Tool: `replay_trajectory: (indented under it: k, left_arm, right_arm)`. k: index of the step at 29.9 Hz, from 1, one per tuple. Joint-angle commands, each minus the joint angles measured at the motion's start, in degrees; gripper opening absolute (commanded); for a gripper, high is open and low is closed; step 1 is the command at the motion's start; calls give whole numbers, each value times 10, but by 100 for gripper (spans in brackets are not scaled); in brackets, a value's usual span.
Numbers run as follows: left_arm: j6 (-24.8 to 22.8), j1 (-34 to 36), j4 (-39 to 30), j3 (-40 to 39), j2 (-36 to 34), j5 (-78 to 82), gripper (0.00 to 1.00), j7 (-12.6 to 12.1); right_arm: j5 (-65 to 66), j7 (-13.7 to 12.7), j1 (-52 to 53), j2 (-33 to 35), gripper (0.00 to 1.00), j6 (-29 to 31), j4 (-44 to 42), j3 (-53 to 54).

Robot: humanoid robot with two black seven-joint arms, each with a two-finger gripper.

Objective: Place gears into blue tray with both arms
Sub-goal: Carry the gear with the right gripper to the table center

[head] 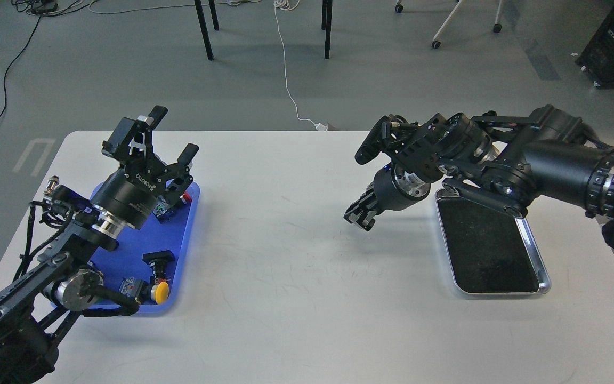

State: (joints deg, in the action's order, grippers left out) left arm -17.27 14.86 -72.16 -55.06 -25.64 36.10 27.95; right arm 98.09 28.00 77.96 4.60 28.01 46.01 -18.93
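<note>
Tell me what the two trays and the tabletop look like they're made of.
Blue tray: seems moulded plastic, uniform bright blue, soft sheen, rounded corners.
Steel tray: likely polished metal, mirror-bright rim; its black inside looks matte, perhaps a liner.
Table: smooth white surface, faintly scuffed, probably laminate; can't confirm.

Glossy blue plastic tray [126, 256]; shiny steel tray [544, 274], matt black inside.

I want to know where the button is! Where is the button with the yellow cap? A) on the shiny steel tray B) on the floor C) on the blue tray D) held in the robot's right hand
C. The yellow-capped button lies at the near edge of the blue tray, while the steel tray on the other side shows only its black inside.
</note>
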Motion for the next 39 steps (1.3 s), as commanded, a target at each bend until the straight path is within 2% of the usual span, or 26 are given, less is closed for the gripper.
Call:
replay_trajectory:
  k: [1,7,17,25,29,34,39]
  left_arm:
    - [0,0,0,-2,0,-1,98,0]
    - [-12,0,1,-2,-3,0,98,0]
    - [-13,-11,0,-3,-3,-1,98,1]
    - [-13,-12,1,-3,-3,-1,98,1]
    - [-13,-13,0,-3,-2,-1,98,1]
    - [-15,-14,0,-3,-3,-1,98,1]
    - [-15,-14,1,-3,-3,-1,98,1]
  right_arm:
    - [-25,0,-3,-39,21,0,-10,-20]
    - [-62,0,-4,-46,21,-8,-4,-44]
    - [-92,0,-31,-46,21,-84,-5,-66]
    - [-110,0,-32,-46,24,-104,-5,-86]
    - [-110,0,-32,-46,30,-106,-5,-89]
    - [-112,0,-32,-46,54,-110,-3,-89]
    - [-119,0,-31,-29,67,-112,13,-89]
